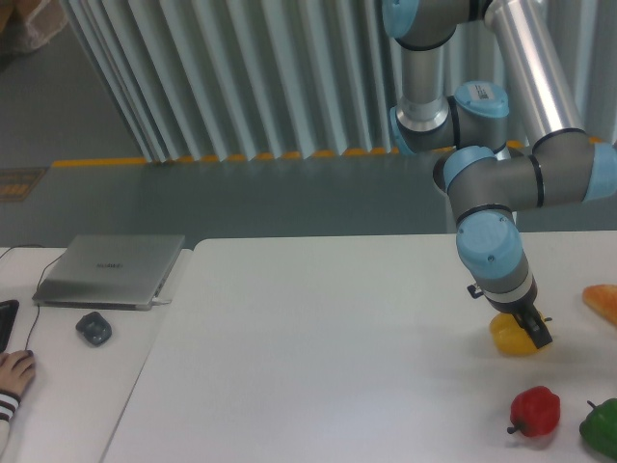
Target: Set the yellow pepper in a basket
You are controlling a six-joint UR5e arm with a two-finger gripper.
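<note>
Arm: the UR5e arm (501, 183) reaches down from the upper right, wrist tipped steeply so the tool meets the pepper from above, the angle I judge suits a top grasp.
Surface: the white surface (328, 347) carries the produce along its right side; no basket shows in this view, so the drop-off spot cannot be placed.
Laptop: a closed grey laptop (111, 270) lies on the lower desk to the left, with a dark mouse (93, 329) just in front of it, well apart from the work.
Yellow pepper: the yellow pepper (508, 336) sits on the surface near the right edge, partly hidden behind the tool.
Red pepper: the red pepper (536, 410) lies nearer the camera, apart from the yellow one.
Gripper: the gripper (533, 331) is down over the yellow pepper's right side; the jaws are spread, not pinching it.
</note>
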